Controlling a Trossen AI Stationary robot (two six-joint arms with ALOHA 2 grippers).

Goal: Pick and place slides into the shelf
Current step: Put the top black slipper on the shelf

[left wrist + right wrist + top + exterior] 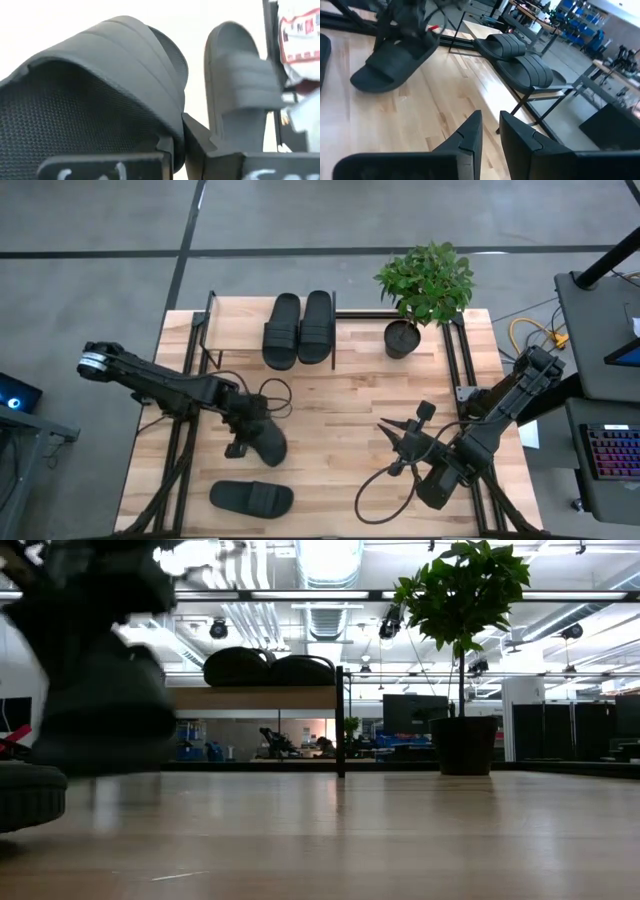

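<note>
Mid-table | left pincer (243,430) grasping slide (266,442) | right pincer (391,432) released | no writing legible

Matte black rubber slide sandals (298,328): plain black, ridged straps, mesh-textured lining under the held one's strap (75,125).
Light-wood shelf board (360,340): pale wood with black metal posts.
Butcher-block wooden surface (340,420): pale, striped planks.
Potted plant (425,280): green leaves, black pot.
Dark two-finger left end effector (240,442): black.
</note>
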